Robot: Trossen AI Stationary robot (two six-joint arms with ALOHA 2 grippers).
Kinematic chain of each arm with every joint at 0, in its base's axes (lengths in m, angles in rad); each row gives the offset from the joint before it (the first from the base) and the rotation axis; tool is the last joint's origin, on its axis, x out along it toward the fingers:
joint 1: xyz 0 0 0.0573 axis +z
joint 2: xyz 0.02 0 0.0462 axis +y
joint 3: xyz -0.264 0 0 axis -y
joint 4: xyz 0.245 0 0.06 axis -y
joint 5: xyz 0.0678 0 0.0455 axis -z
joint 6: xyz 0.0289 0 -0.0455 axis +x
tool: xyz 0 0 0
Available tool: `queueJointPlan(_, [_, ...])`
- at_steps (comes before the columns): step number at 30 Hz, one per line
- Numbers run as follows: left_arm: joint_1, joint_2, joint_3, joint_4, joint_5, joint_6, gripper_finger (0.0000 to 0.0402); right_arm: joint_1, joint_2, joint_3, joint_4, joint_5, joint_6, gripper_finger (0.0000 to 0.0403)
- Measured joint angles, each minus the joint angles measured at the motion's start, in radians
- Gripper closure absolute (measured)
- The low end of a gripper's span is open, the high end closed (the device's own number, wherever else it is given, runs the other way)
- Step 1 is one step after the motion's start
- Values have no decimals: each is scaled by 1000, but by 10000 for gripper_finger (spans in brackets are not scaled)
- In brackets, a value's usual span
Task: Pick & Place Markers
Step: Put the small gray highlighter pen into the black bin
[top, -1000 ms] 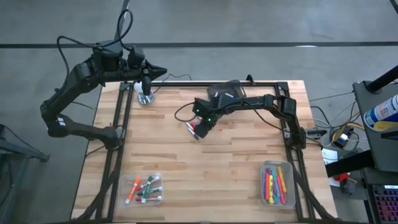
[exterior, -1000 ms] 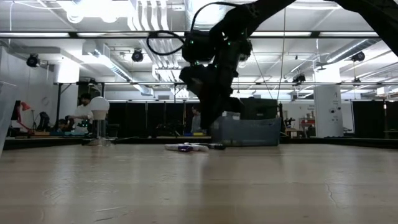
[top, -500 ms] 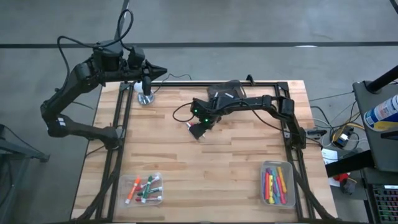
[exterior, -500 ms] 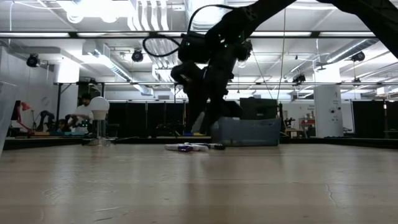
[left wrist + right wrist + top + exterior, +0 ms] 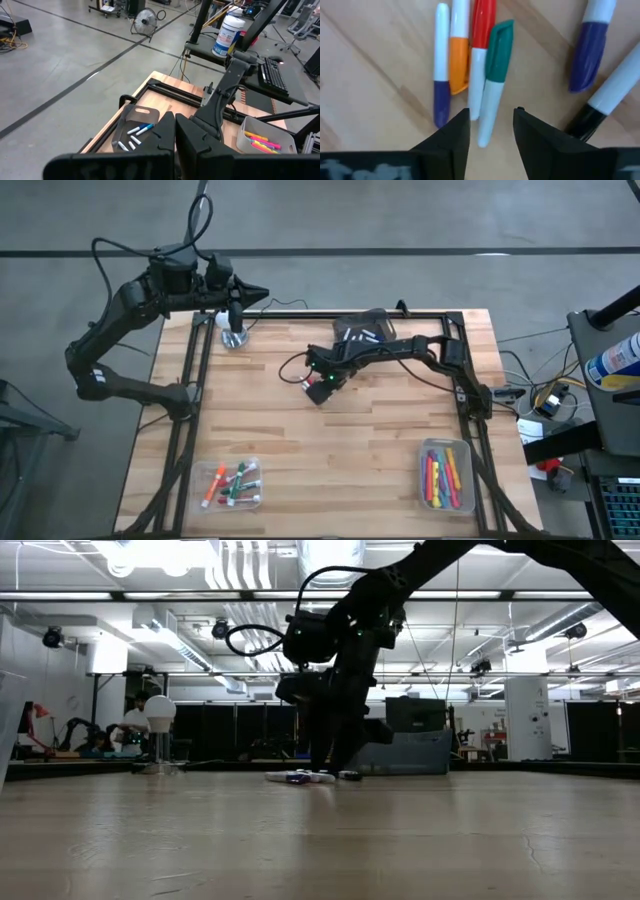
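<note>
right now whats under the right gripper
Under the open right gripper a loose cluster of markers lies on the wooden table: a green-capped marker between the fingers, red, orange and purple ones beside it. From above, the arm hides most of them.

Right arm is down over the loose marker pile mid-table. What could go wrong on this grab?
1. The right gripper is open around the green-capped marker, but the red-capped marker lies against it, so the fingers may pinch both or drag it along.
2. The orange-capped marker and the purple-capped marker lie close beside them; closing could scatter them across the table.
</note>
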Motion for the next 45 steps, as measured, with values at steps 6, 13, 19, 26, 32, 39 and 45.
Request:
queueJointPlan(6, [0, 0, 0, 0, 0, 0, 394, 11, 17, 0, 1, 1, -24, 285])
queueJointPlan(13, [0, 0, 0, 0, 0, 1, 394, 35, 43, 3, -1, 11, -42, 307])
queueJointPlan(19, [0, 0, 0, 0, 0, 22, 394, 33, 39, 2, -12, 6, -73, 360])
queueJointPlan(26, [0, 0, 0, 0, 0, 23, 394, 32, 29, 25, -47, -7, -92, 372])
queueJointPlan(32, [0, 0, 0, 0, 0, 23, 394, 33, 14, 118, -135, -37, -126, 369])
queueJointPlan(39, [0, 0, 0, 0, 0, 23, 394, 27, 13, 263, -248, -25, -192, 367])
queueJointPlan(45, [0, 1, 0, -1, 0, 23, 394, -38, 12, 381, -401, 42, -255, 366])
